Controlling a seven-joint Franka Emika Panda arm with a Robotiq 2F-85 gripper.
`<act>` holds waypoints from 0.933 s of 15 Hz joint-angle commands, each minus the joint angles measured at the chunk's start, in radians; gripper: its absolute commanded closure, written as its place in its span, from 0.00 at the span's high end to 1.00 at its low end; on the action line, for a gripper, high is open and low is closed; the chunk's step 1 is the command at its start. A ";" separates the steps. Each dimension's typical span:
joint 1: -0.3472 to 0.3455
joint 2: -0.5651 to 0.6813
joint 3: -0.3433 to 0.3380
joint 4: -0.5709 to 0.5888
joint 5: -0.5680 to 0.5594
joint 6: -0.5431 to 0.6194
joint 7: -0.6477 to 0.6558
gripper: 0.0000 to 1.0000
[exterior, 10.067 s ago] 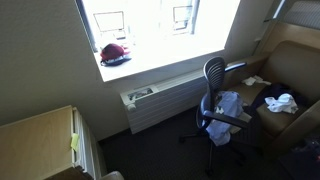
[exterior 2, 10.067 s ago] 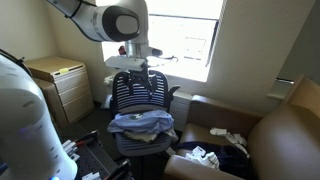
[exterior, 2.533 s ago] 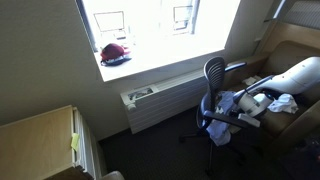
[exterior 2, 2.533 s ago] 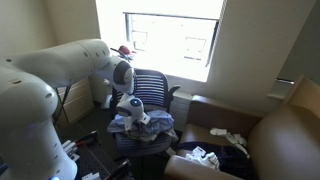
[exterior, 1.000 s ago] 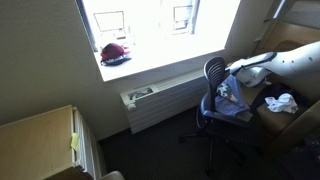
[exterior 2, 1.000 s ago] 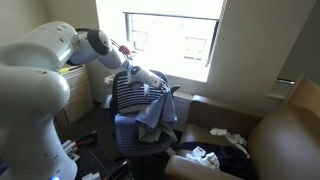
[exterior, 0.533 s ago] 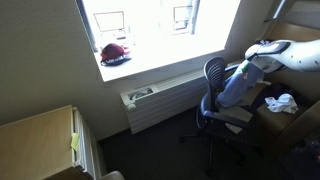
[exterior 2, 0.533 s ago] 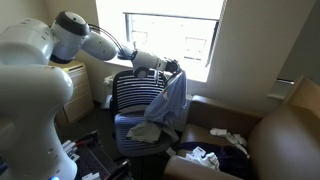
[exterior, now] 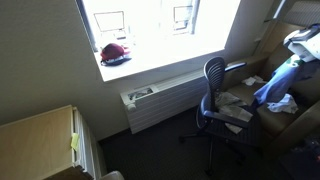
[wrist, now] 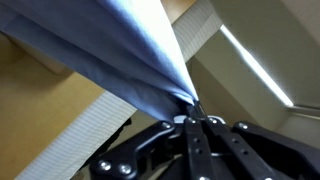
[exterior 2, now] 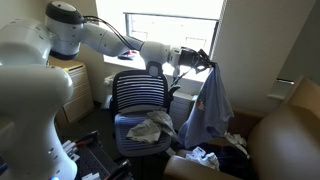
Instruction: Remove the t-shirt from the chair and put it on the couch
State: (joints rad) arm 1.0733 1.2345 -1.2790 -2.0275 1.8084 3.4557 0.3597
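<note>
My gripper (exterior 2: 206, 60) is shut on the top of the blue t-shirt (exterior 2: 208, 112). The shirt hangs free in the air between the chair (exterior 2: 139, 94) and the couch (exterior 2: 272, 141). In an exterior view the t-shirt (exterior: 274, 86) dangles over the couch (exterior: 296, 118), beside the chair (exterior: 214, 82), with the gripper (exterior: 293, 46) above it. The wrist view shows both fingers (wrist: 186, 129) pressed together on a bunched fold of the blue t-shirt (wrist: 118, 48). A crumpled light cloth (exterior 2: 150, 127) lies on the chair seat.
White garments (exterior 2: 223, 134) lie on the couch cushion, and more clothes (exterior 2: 201, 156) lie near its front. A wooden cabinet (exterior 2: 62, 84) stands behind the chair. A red object (exterior: 115, 53) sits on the window sill above a radiator (exterior: 152, 104).
The arm has swung away from the chair toward the couch, carrying the t-shirt. The shirt has come fully off the chair and now hangs clear of it.
</note>
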 commanded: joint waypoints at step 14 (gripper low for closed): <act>-0.147 0.147 0.103 -0.057 0.400 -0.616 0.079 0.00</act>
State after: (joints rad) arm 1.0031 1.3849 -1.1709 -2.0482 2.1173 2.9582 0.4640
